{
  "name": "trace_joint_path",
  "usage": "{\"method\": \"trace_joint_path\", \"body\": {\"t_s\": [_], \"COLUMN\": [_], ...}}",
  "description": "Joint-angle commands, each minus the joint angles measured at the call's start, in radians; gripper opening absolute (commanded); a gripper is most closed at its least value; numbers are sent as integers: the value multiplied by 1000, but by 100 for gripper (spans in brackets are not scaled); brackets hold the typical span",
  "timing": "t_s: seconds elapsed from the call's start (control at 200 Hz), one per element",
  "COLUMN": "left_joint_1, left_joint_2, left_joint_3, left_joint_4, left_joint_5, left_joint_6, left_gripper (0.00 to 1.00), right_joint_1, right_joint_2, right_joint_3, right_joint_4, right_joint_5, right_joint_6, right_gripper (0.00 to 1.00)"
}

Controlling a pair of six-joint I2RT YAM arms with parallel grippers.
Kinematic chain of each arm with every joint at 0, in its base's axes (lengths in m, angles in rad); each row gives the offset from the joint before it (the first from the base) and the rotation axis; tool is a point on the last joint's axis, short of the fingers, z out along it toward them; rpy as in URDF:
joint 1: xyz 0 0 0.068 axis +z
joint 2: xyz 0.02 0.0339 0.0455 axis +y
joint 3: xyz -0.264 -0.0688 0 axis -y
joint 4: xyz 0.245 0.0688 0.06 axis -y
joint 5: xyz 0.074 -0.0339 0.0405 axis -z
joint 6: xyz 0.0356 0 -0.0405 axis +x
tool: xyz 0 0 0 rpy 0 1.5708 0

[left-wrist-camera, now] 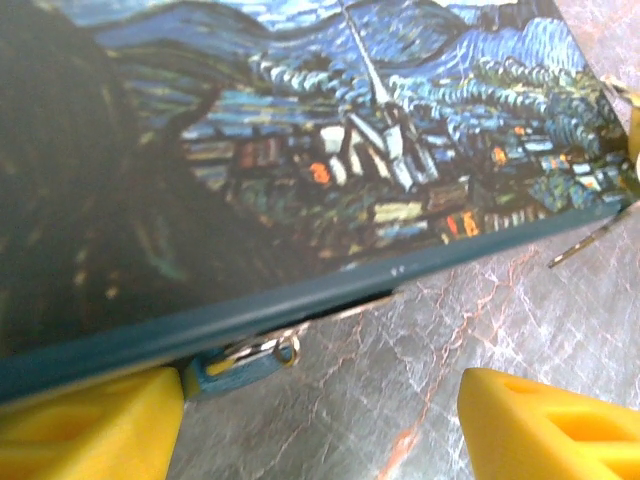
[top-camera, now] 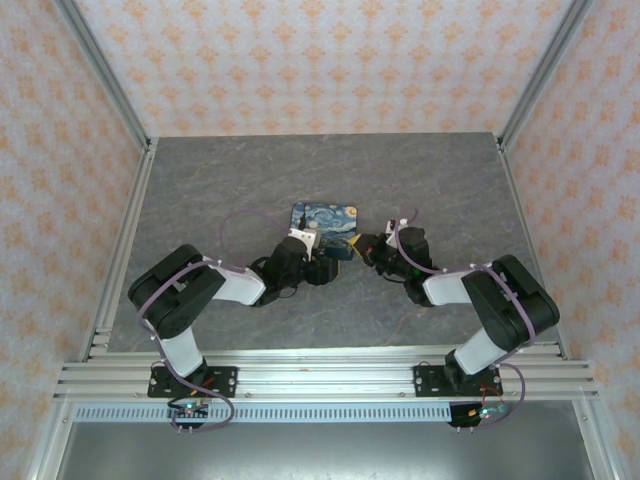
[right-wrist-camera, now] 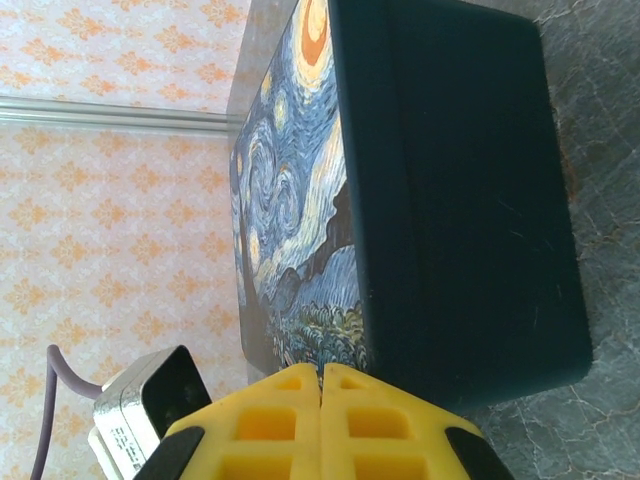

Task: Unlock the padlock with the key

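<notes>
The padlock (left-wrist-camera: 238, 366), tiny and bluish with a metal loop, hangs on the front of the painted box (left-wrist-camera: 300, 150) just under the lid's near edge, right beside my left finger (left-wrist-camera: 90, 425). My left gripper (left-wrist-camera: 320, 430) is open, its yellow fingers wide apart over bare table. In the top view the left gripper (top-camera: 318, 258) sits at the near edge of the box (top-camera: 325, 222). My right gripper (right-wrist-camera: 320, 385) is shut, fingertips together against the corner of the box (right-wrist-camera: 450, 200); in the top view the right gripper (top-camera: 366, 250) is at the box's right side. A thin metal sliver (left-wrist-camera: 588, 244) shows by the box's right corner; I cannot tell whether it is the key.
The box stands mid-table on grey marbled stone (top-camera: 200, 190). Metal frame posts (top-camera: 130, 200) and patterned walls close in the sides and back. Open stone stretches behind the box and to both sides.
</notes>
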Motion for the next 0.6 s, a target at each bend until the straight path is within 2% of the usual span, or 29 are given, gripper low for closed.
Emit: {"method": "trace_joint_path", "body": {"t_s": [0.0,0.22,0.596], "left_joint_1": [-18,-17,-6], "left_joint_2": [48,49,81], "left_joint_3": [21,12,-22], "left_joint_4": [52,158,353], "left_joint_5": [14,48,66], "left_joint_6": [-1,-59,-245], "left_gripper": [73,72,71], "right_joint_1": [1,1,2], "right_joint_2": [20,24,38], "right_joint_3": [8,9,22], "right_joint_4": [-24,-31,-37], "right_joint_5": [5,7,2], "right_joint_6": [-12,-13,-17], "right_gripper": [0,0,0]}}
